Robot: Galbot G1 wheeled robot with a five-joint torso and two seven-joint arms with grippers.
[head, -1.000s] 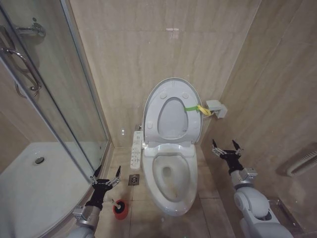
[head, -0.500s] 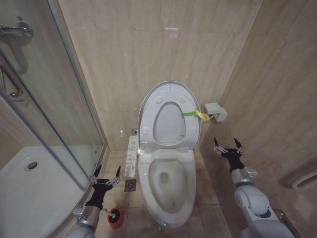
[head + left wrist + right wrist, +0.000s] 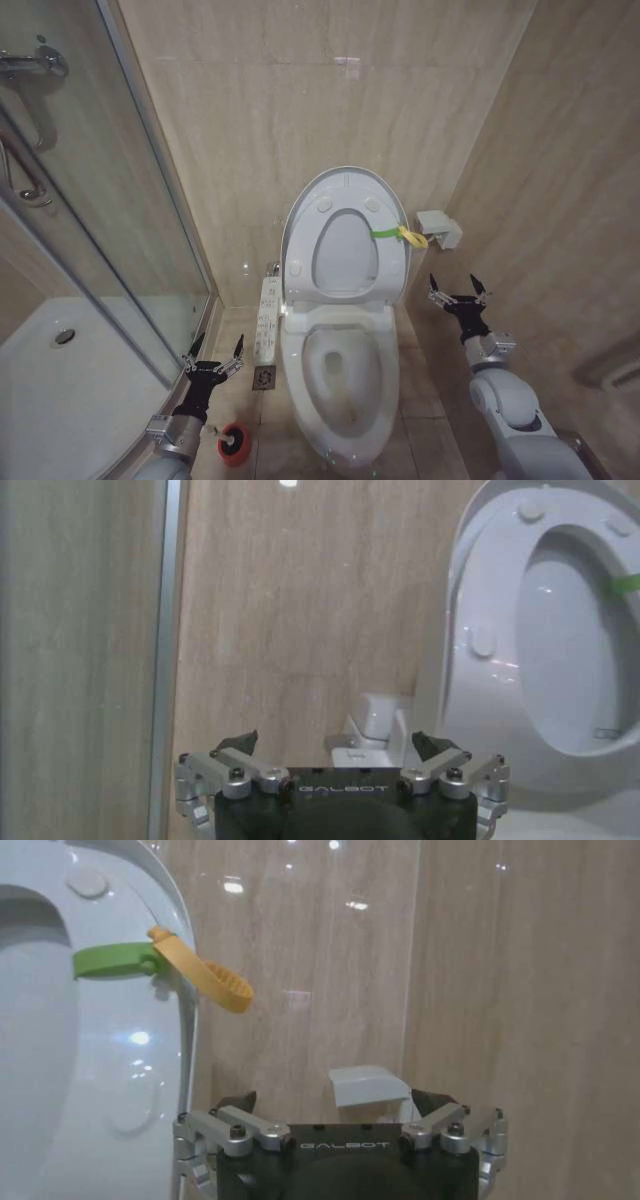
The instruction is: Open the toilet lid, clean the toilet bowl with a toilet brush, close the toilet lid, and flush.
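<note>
glass shower enclosure (image 3: 110,230) at far left, curved white tray; left gripper (image 3: 212,360) low beside it, fingers spread wide, holding nothing; small red cup holder (image 3: 234,446) on tile floor with toilet brush (image 3: 231,435) standing in it, black round head showing; narrow white button panel (image 3: 267,318) alongside toilet bowl (image 3: 345,385), glossy white ceramic, elongated, little water inside; toilet lid (image 3: 345,232) upright against beige marble wall, smooth oval, yellow-green strap (image 3: 402,235) at edge; right gripper (image 3: 458,297) raised near right wall, fingers wide apart, empty
</note>
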